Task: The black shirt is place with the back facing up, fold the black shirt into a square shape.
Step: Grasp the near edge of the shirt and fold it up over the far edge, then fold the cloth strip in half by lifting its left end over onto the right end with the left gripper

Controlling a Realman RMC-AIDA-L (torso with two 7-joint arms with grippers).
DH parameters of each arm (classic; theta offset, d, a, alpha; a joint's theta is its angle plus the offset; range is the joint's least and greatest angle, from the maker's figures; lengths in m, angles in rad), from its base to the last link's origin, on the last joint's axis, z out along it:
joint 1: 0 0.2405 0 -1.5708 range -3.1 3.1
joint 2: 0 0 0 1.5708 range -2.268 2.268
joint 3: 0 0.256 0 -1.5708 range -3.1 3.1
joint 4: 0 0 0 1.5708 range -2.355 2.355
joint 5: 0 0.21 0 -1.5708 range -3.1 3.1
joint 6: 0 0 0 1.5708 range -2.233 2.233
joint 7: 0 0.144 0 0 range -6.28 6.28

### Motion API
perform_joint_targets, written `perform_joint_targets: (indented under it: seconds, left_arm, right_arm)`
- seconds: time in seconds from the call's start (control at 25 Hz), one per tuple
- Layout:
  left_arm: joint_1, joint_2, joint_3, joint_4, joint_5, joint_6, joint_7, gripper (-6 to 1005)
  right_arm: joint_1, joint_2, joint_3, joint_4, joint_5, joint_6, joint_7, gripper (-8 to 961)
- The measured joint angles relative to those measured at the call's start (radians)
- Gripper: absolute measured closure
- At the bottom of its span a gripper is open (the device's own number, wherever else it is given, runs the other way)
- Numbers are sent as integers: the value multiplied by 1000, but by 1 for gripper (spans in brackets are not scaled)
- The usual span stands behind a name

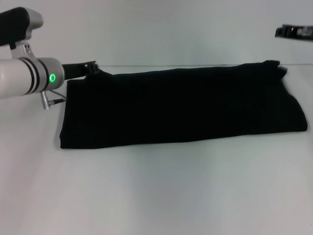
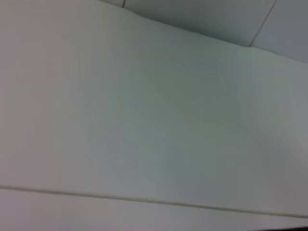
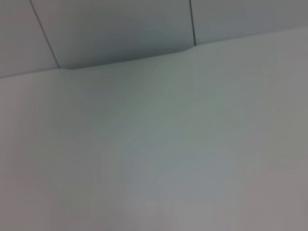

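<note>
The black shirt (image 1: 181, 107) lies on the white table (image 1: 156, 191) as a long folded band running left to right. No lettering shows. My left gripper (image 1: 87, 68) is at the shirt's far left corner, at the end of the white arm with a green light. Whether it touches the cloth is unclear. My right gripper (image 1: 295, 32) shows only partly at the top right edge, above and beyond the shirt's right end. Neither wrist view shows the shirt or any fingers.
The left wrist view shows white table surface (image 2: 144, 120), a seam and panels beyond the table's edge. The right wrist view shows white surface (image 3: 168, 154) and wall panels behind it. Bare table lies in front of the shirt.
</note>
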Motion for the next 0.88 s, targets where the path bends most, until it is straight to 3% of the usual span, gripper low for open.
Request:
perform_joint_targets:
  seconds: [0.16, 0.2, 0.28, 0.32, 0.48, 0.76, 0.88]
  left_arm:
    - [5, 27, 5, 59, 0, 173, -174, 958]
    - [12, 43, 2, 75, -3, 237, -230, 957]
    - [20, 55, -2, 83, -13, 279, -257, 821]
    - [61, 81, -26, 96, -84, 384, -278, 753]
    - [161, 87, -106, 101, -288, 558, -197, 599]
    - [302, 78, -265, 57, -369, 805, -176, 284]
    - [352, 71, -291, 46, -364, 859, -219, 279]
  right_arm:
    - [-11, -31, 13, -82, 5, -147, 44, 759]
    - [-23, -30, 21, -122, 11, -189, 44, 711]
    - [-59, -15, 34, -201, 51, -247, 19, 615]
    - [-84, -2, 39, -238, 82, -276, -4, 567]
    - [-230, 47, 43, -342, 350, -401, -186, 304]
    - [-456, 97, 77, -246, 784, -698, -597, 165]
    - [-492, 103, 111, -164, 848, -818, -734, 106]
